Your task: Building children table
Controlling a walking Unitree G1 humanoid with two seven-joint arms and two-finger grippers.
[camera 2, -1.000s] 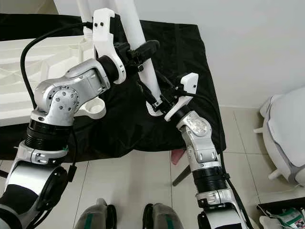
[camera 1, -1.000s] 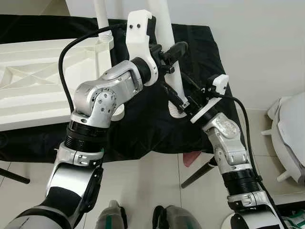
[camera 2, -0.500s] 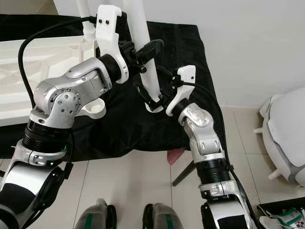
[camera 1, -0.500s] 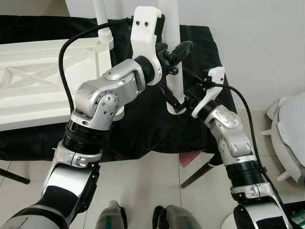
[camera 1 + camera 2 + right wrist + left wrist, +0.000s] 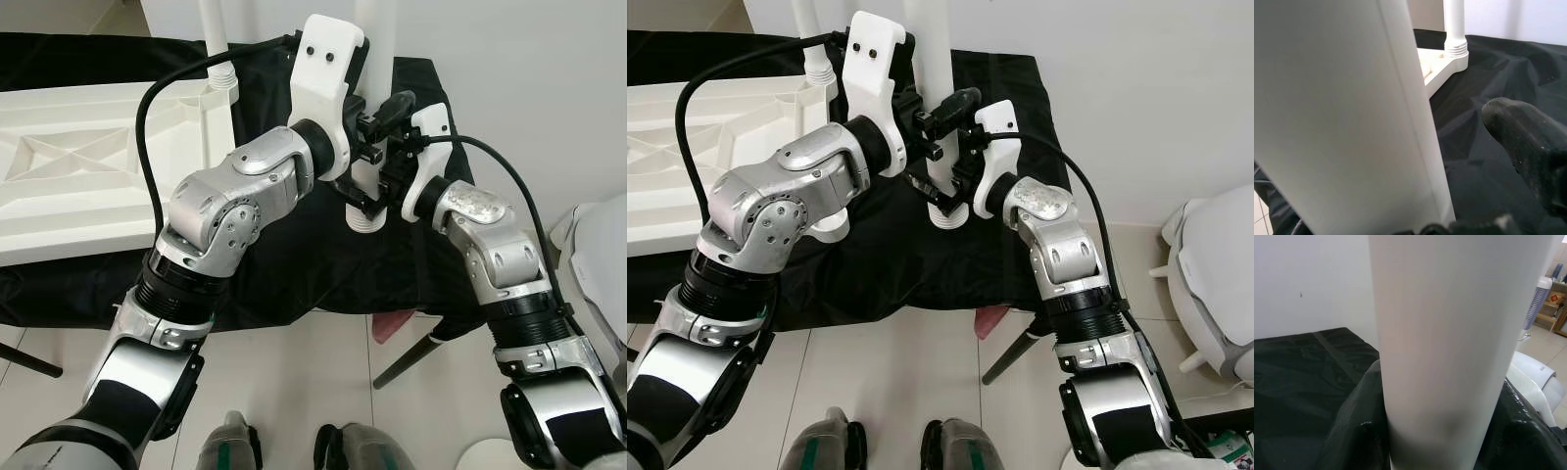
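A loose white table leg (image 5: 377,39) stands nearly upright over the black cloth, its threaded end (image 5: 367,217) pointing down. My left gripper (image 5: 377,110) is shut on the leg's shaft, and the left wrist view has the leg (image 5: 1449,342) between the fingers (image 5: 1352,431). My right gripper (image 5: 370,191) is at the leg's lower part. In the right wrist view one finger (image 5: 1528,142) stands apart from the leg (image 5: 1352,112). The upturned white tabletop (image 5: 78,176) lies at the left with one leg (image 5: 214,39) screwed into its far right corner.
The black-draped table (image 5: 294,274) ends just in front of my feet, with its dark support leg (image 5: 411,352) slanting to the tiled floor. A white plastic piece (image 5: 598,264) sits on the floor at the right. A white wall stands behind.
The left arm has carried the leg to the right and stood it more upright. The right wrist has turned beside the leg's lower end.
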